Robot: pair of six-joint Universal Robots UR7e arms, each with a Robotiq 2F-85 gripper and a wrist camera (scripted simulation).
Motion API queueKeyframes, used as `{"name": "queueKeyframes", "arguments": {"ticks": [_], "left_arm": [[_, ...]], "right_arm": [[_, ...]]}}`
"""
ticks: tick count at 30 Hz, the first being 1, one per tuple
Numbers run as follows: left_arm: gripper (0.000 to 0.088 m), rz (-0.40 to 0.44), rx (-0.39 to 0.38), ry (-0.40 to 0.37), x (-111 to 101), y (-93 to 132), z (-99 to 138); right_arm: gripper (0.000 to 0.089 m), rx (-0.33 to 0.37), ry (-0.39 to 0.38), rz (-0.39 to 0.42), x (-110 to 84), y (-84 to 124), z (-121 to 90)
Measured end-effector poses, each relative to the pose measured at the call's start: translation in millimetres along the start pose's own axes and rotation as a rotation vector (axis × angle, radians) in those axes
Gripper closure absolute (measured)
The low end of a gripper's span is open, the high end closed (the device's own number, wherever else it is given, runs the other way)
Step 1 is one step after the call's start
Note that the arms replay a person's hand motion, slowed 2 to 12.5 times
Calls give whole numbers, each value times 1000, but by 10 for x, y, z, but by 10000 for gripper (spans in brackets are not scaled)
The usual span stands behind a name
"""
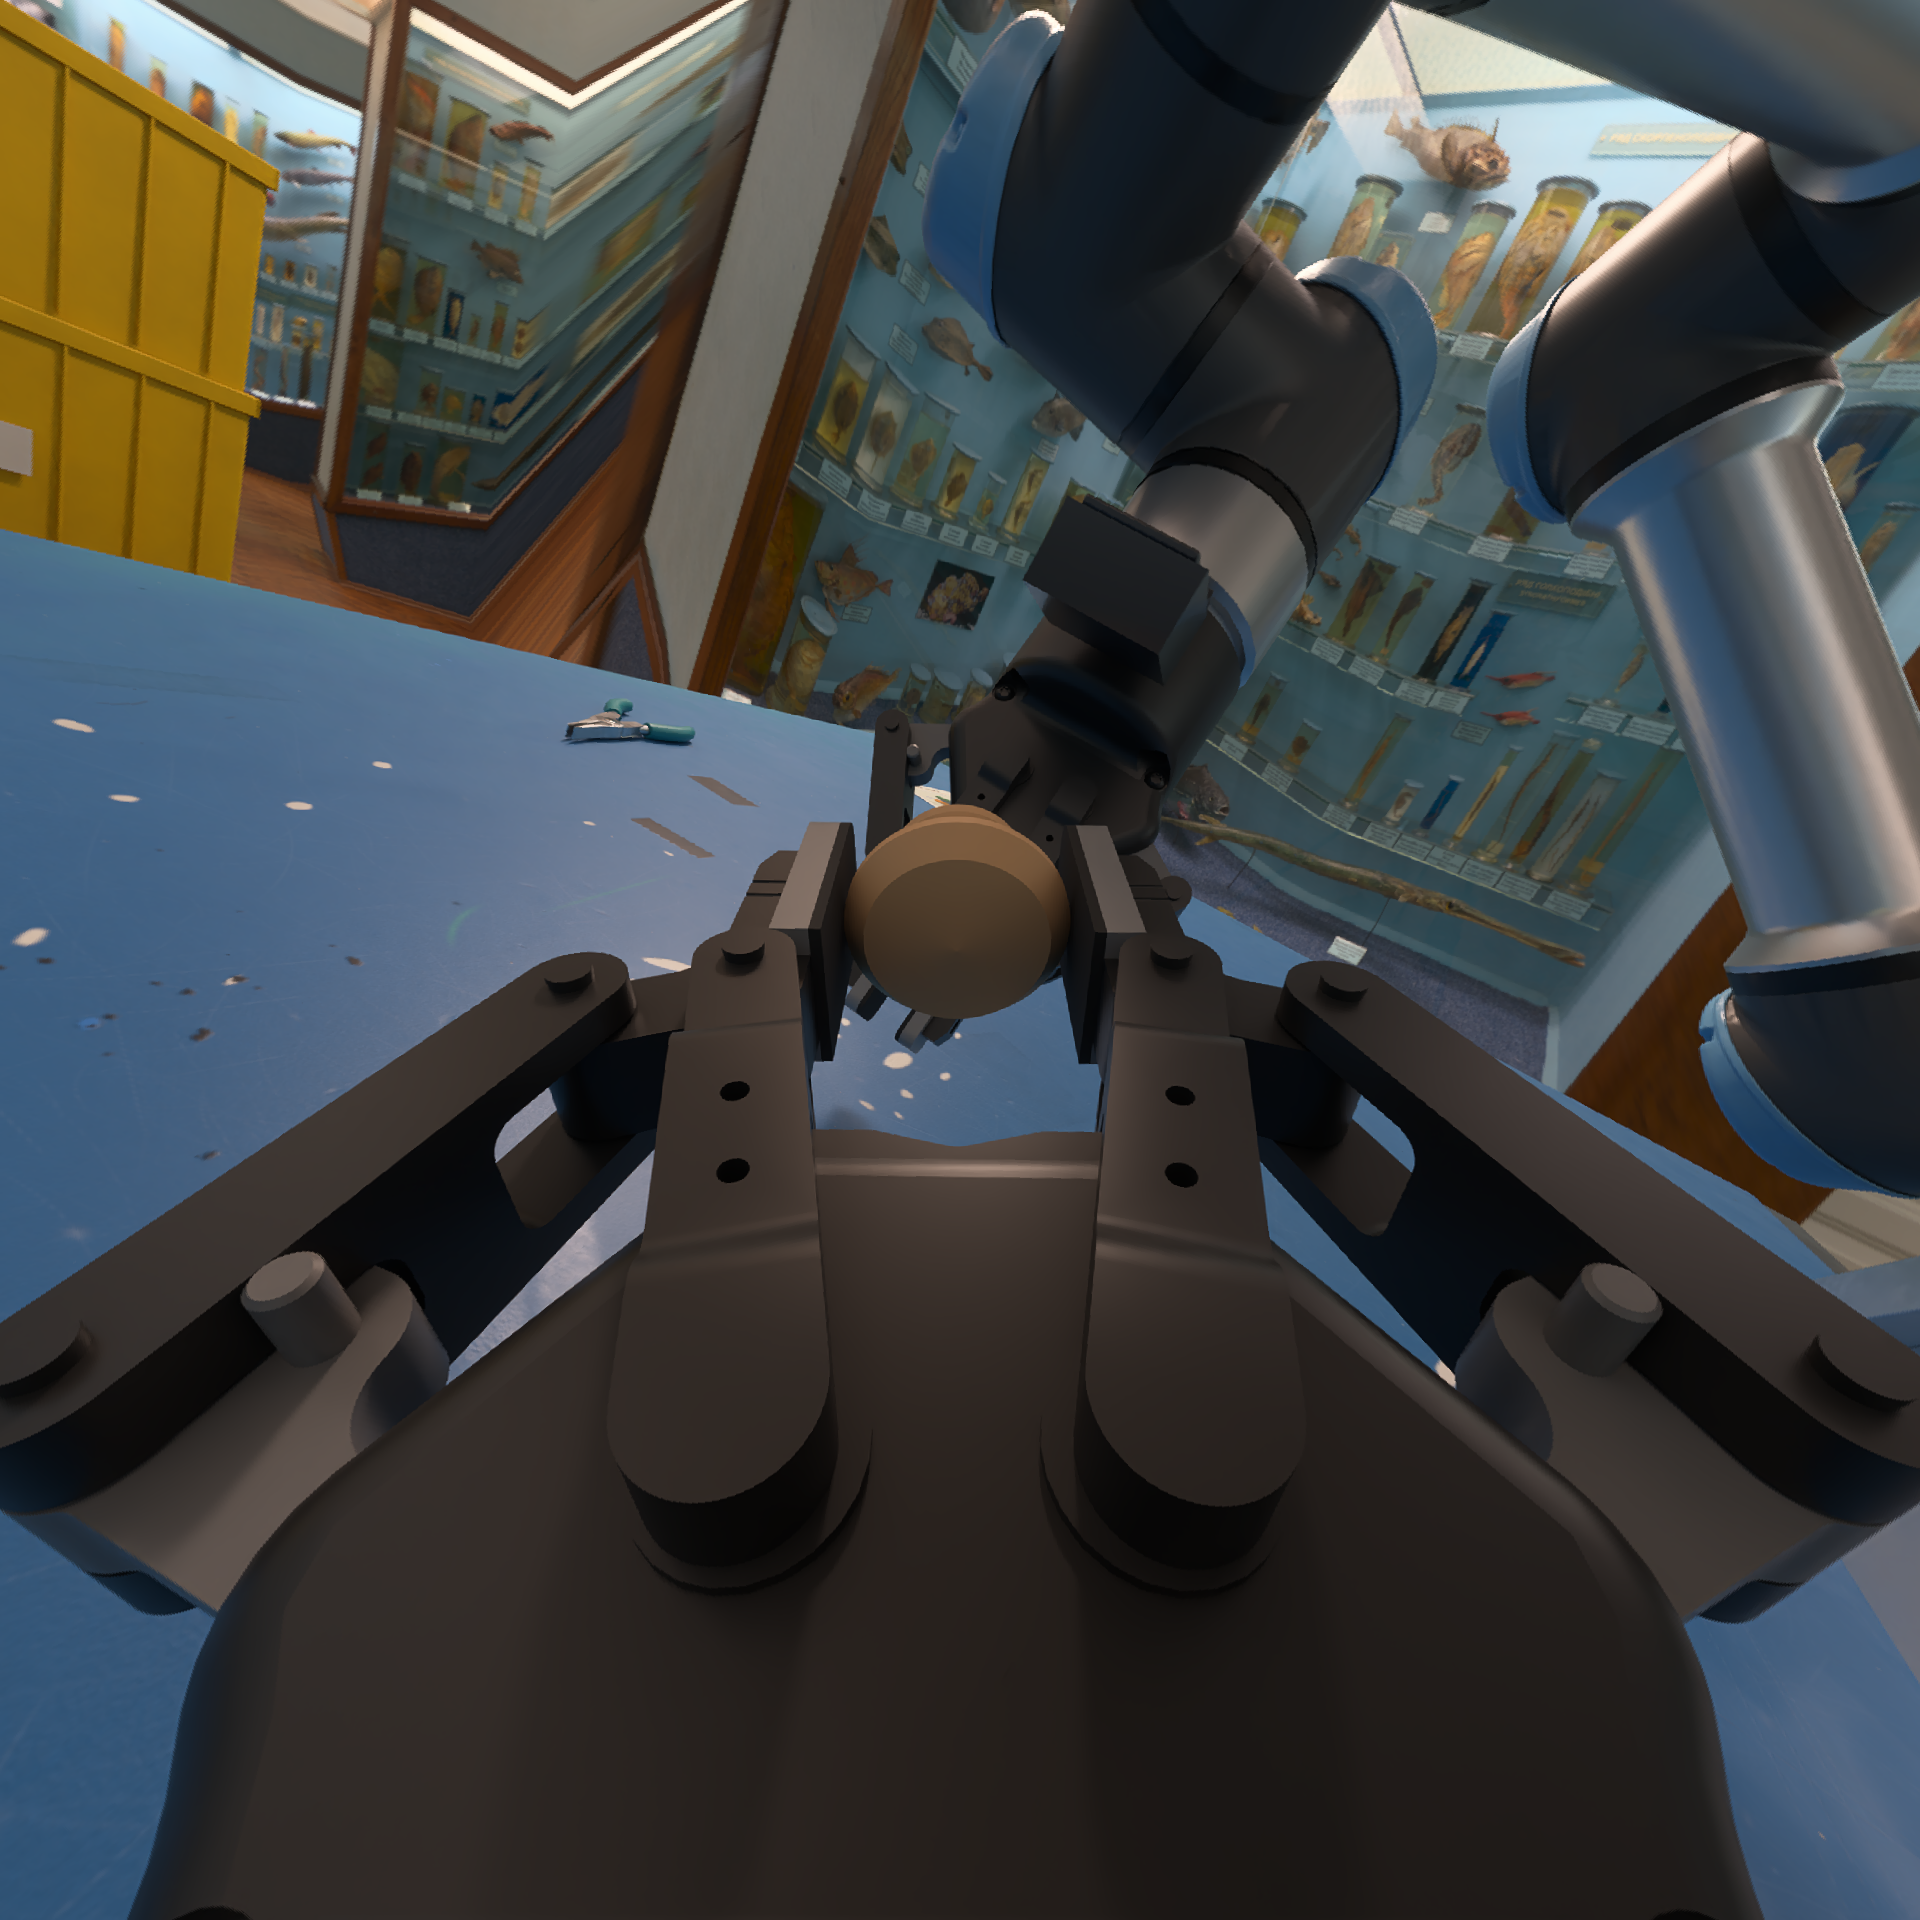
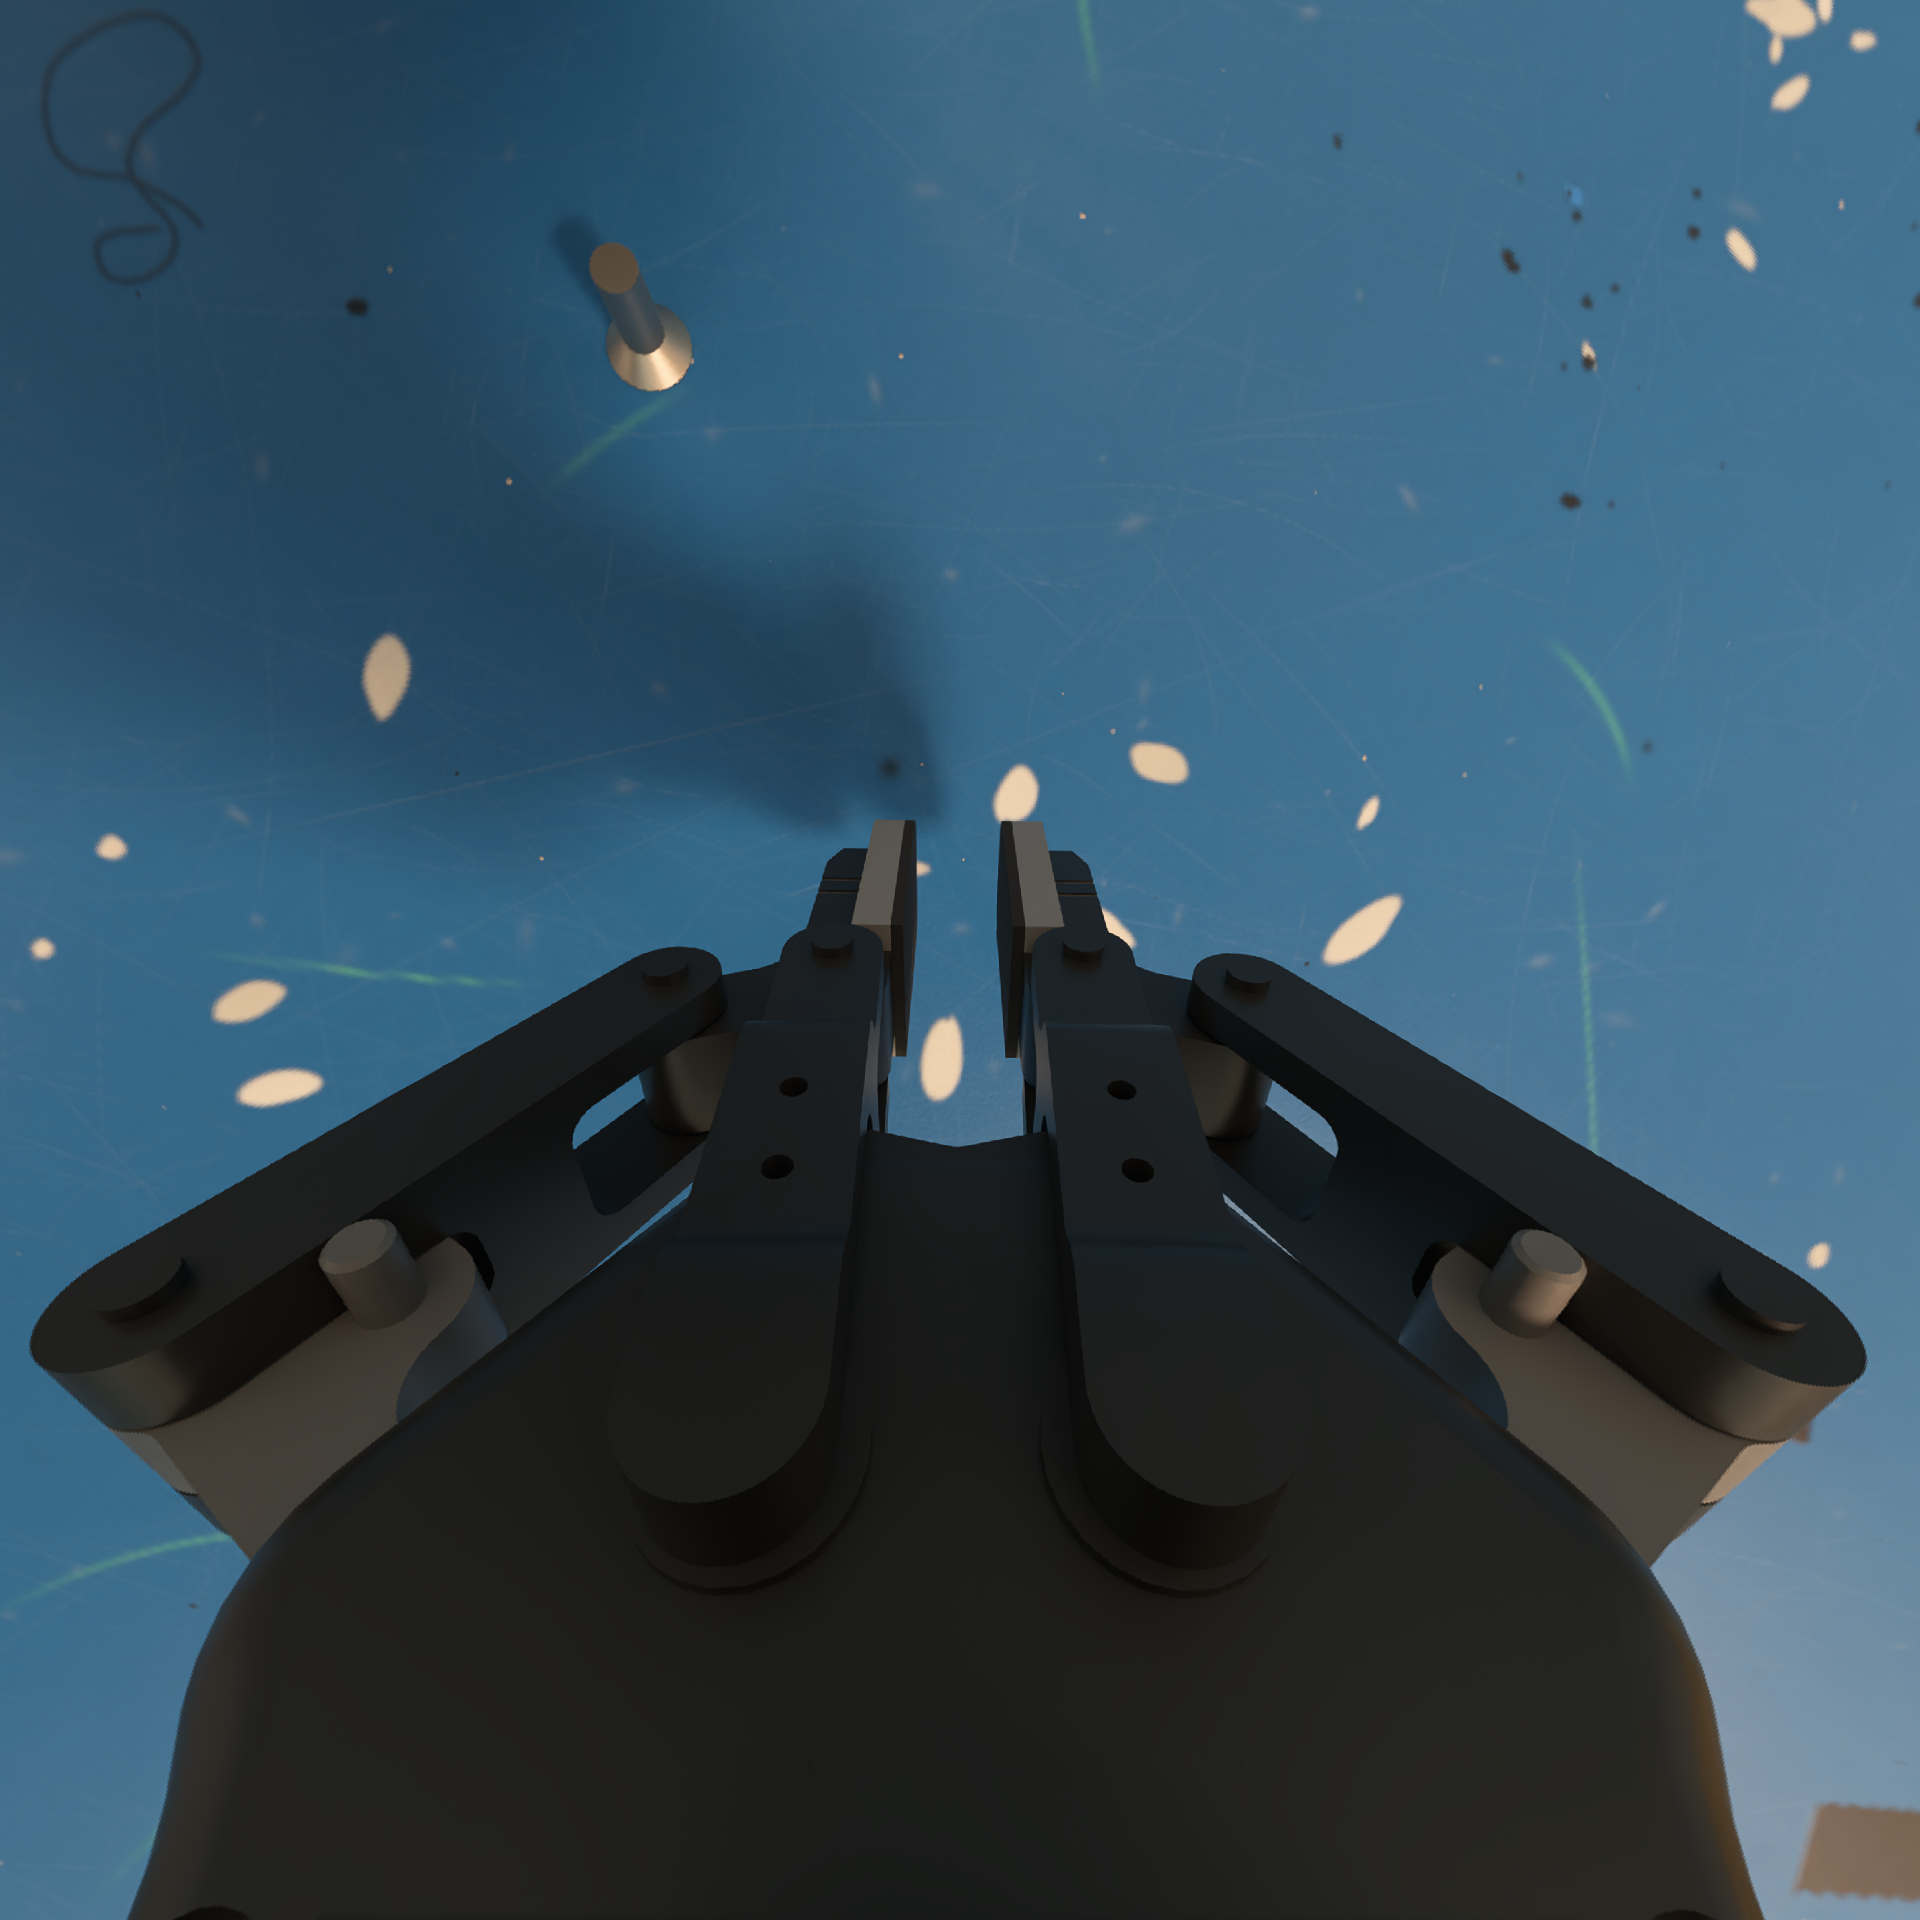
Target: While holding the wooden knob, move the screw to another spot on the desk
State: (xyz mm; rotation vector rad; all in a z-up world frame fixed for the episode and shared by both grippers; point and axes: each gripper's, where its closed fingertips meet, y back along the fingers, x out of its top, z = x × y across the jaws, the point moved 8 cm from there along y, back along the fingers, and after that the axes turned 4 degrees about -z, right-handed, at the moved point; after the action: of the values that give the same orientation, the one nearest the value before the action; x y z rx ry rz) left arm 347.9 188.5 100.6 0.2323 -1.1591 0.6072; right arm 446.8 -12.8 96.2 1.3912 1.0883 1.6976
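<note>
My left gripper (image 1: 958, 868) is shut on the round wooden knob (image 1: 951, 930) and holds it above the blue desk (image 1: 312, 883). My right gripper (image 1: 899, 1016) hangs just behind the knob, fingers pointing down at the desk. In the right wrist view the right gripper (image 2: 957, 836) is empty, its jaws a narrow gap apart, above the desk (image 2: 1351, 520). The metal screw (image 2: 636, 322) stands on its head on the desk, up and to the left of the fingertips, apart from them.
A teal-handled tool (image 1: 629, 724) lies far back on the desk. Yellow bins (image 1: 114, 312) stand beyond the desk's left edge. The right arm (image 1: 1195, 312) fills the upper right. A tan tape patch (image 2: 1860, 1860) lies at the lower right.
</note>
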Motion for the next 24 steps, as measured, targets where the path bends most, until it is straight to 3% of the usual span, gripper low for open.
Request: {"name": "queueKeyframes", "arguments": {"ticks": [11, 24], "left_arm": [[532, 2, -2, 2, 0, 1, -1], [532, 4, -5, 3, 1, 2, -1]], "right_arm": [[742, 2, 193, -48, 142, -32, 26], [748, 91, 247, -183, 208, -148, 97]]}}
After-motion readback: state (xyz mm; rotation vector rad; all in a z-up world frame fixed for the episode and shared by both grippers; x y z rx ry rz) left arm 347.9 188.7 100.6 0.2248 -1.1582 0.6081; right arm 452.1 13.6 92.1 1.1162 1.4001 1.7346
